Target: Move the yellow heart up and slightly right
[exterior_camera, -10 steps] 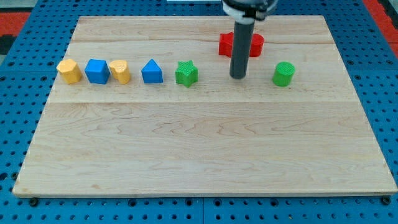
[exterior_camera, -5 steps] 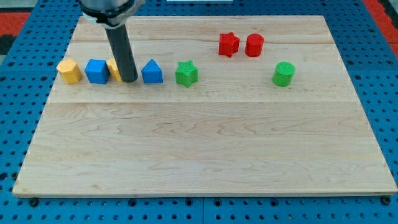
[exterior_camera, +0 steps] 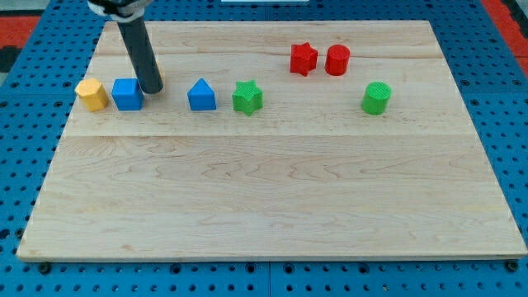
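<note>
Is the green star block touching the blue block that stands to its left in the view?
No, a strip of bare board separates the green star from the blue house-shaped block.

A pale wooden board (exterior_camera: 272, 198) made of long planks, its grain running left to right, fills most of the view. It lies on a blue pegboard surface (exterior_camera: 511, 124) dotted with rows of small holes, which shows on every side. In the far left (exterior_camera: 18, 23) and far right (exterior_camera: 505, 11) corners the surface turns red. The light is even and soft, with faint shadows.
</note>
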